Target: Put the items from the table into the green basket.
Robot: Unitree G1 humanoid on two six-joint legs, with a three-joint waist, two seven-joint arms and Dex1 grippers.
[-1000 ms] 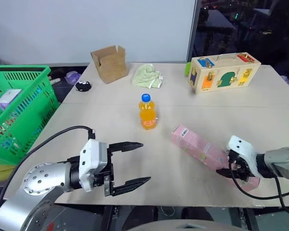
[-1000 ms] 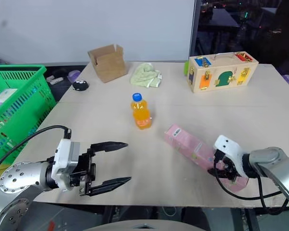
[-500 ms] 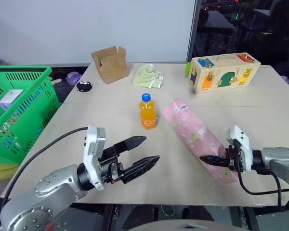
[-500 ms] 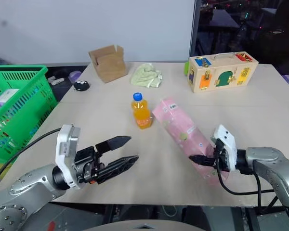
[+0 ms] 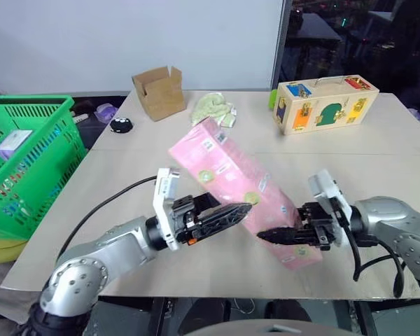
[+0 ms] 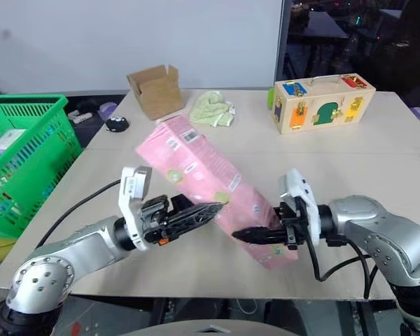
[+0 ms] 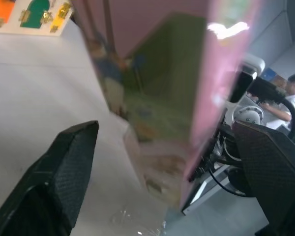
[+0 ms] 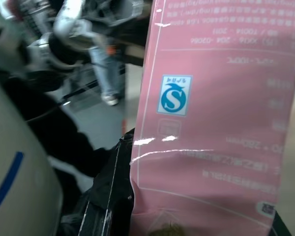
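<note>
The right gripper [image 5: 266, 236] is clamping the pink carton [image 5: 231, 175]; the left gripper [image 5: 234, 212] is gaping wide; the green basket [image 5: 35, 150] is holding a small box [image 5: 12, 143].

The long flat pink carton [image 5: 232, 183], printed with small green and white marks and bearing a white barcode label near its far end, is tilted steeply above the table [image 5: 378, 175], far end raised and near end low by the front edge. The pale beige table has a thin seam across it. The bright green basket [image 5: 28, 164], lattice-sided with a solid rim, stands off the table's left edge.
</note>
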